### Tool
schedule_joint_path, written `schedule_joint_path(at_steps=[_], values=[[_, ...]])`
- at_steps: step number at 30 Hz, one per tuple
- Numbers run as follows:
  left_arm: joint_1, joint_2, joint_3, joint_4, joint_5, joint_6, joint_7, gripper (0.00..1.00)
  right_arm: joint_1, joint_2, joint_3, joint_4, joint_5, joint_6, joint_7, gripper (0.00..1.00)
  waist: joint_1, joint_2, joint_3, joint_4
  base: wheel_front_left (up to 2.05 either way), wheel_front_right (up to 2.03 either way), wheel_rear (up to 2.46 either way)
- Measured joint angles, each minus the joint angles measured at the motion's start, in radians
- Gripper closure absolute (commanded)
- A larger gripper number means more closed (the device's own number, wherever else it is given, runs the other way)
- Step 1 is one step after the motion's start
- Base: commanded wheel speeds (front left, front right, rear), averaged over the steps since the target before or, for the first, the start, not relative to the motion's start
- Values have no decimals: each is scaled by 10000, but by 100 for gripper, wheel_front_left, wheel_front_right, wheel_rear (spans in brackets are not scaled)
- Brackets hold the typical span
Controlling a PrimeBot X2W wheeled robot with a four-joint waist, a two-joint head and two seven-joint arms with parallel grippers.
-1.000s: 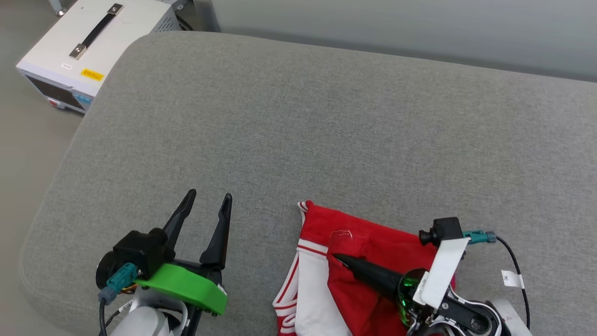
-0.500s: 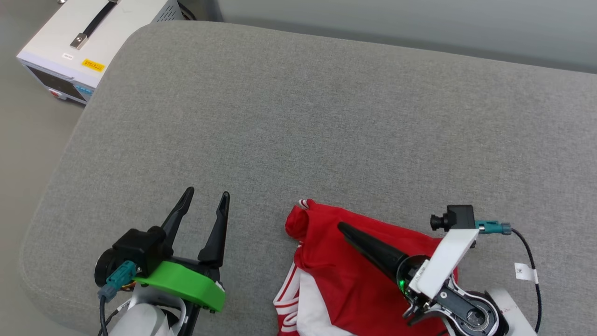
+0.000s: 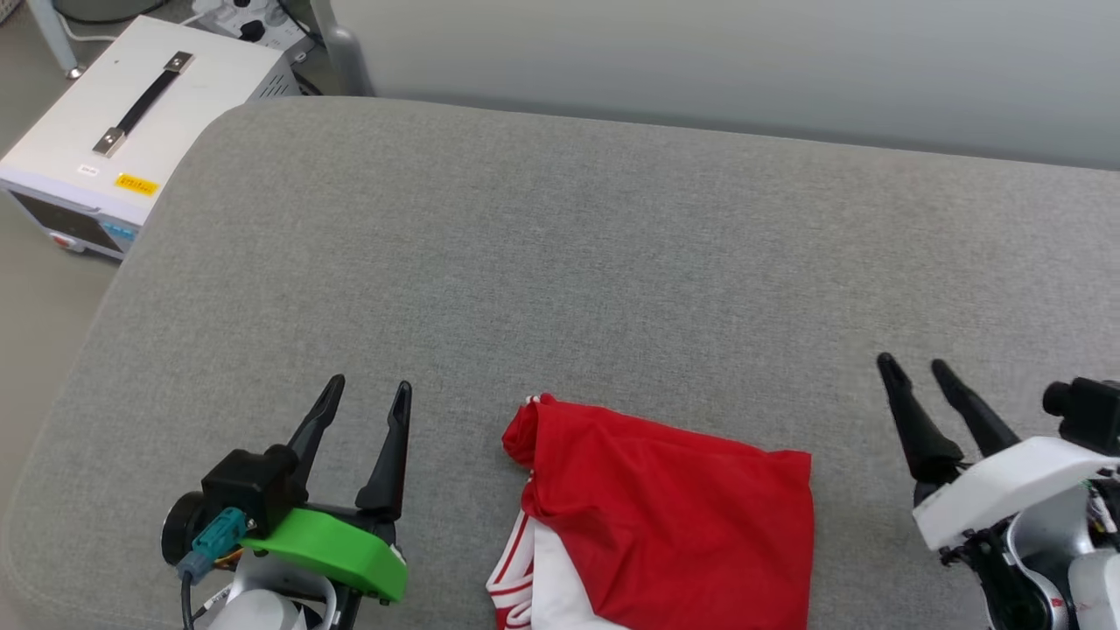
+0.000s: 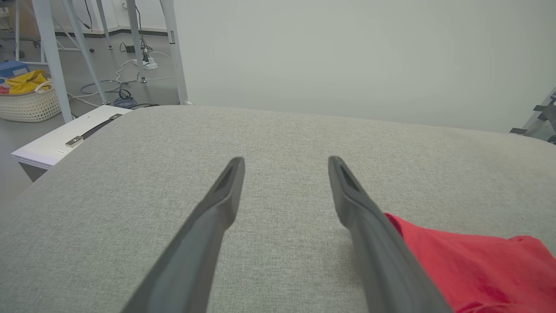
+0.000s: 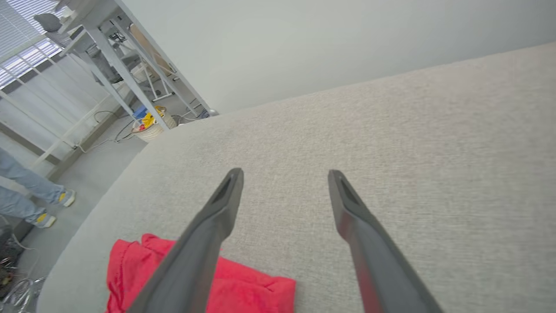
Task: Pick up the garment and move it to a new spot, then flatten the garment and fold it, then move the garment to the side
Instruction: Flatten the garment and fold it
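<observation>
On the cushion (image 3: 612, 262), the garment (image 3: 674, 516) was flanked by the left tool (image 3: 369, 383) and right tool (image 3: 911, 361), both spread empty; a low corner pinch was advised.

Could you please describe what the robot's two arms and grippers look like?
The left gripper has two long, black, tapering jaws above a bright green cover; a teal plug with a dark cable sits beside it. The right gripper has the same black jaws, with a white cover and a small black camera.
</observation>
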Motion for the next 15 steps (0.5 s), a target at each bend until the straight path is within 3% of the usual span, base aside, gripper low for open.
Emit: schedule_joint_path(at_steps=[6,15], values=[[87,40,77,58,105,163,0,0,635,439,-997,-907,-2255,0,-500,0,0,0,-267,-366,0,0,0],[326,77,153,48,222,339,0,0,1801,621,-658,-2236,-4061,0,-1505,0,0,0,-686,-735,0,0,0]])
